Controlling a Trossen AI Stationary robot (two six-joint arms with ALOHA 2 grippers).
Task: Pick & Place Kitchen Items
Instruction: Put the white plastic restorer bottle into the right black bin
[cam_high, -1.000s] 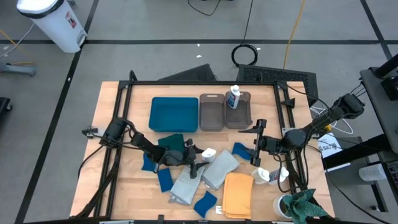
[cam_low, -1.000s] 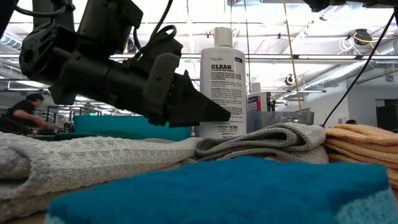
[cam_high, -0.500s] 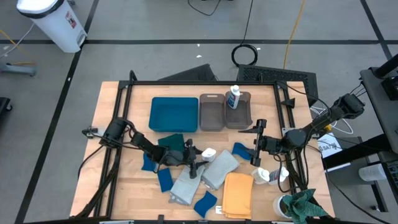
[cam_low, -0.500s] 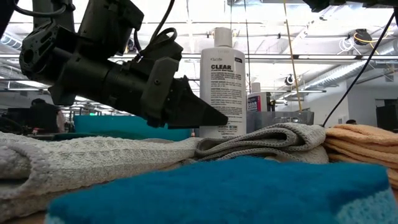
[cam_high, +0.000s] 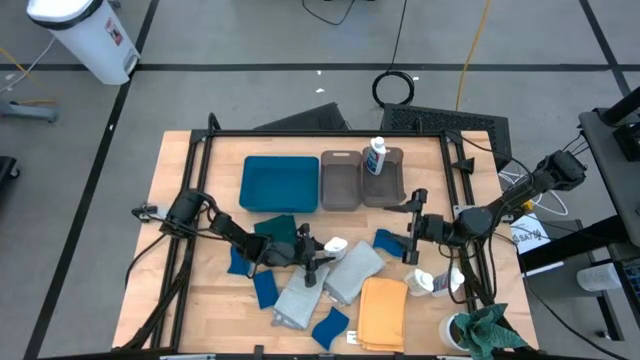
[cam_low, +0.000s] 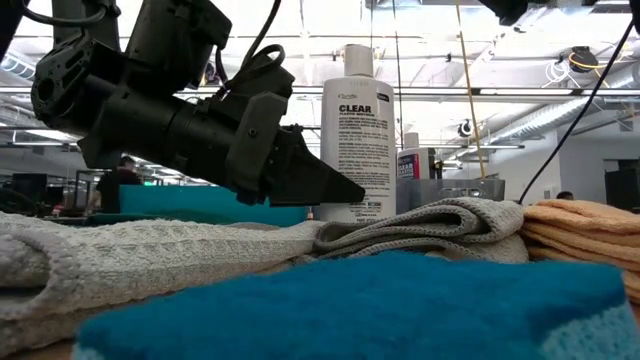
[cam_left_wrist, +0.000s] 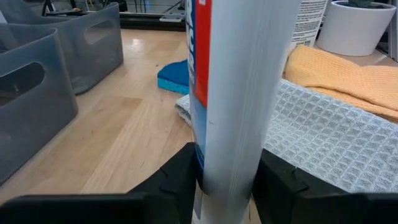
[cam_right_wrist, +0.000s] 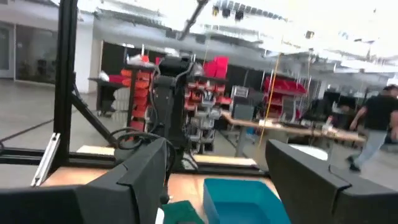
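- My left pincer (cam_left_wrist: 225, 180) pinches the bottle (cam_left_wrist: 239, 87) low, beside the grey cloth (cam_left_wrist: 329, 140).
- I should squeeze firmly, then lift straight up.
- My right pincer (cam_right_wrist: 214, 177) waits spread, well apart from the bottle.

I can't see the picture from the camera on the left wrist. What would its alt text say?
A white bottle with a blue label stands upright, filling the middle of the picture, with the left hand closed on it, one dark finger on each side. Behind lie the wooden table, a pale grey cloth, a mustard yellow cloth, a blue sponge and two grey bins.
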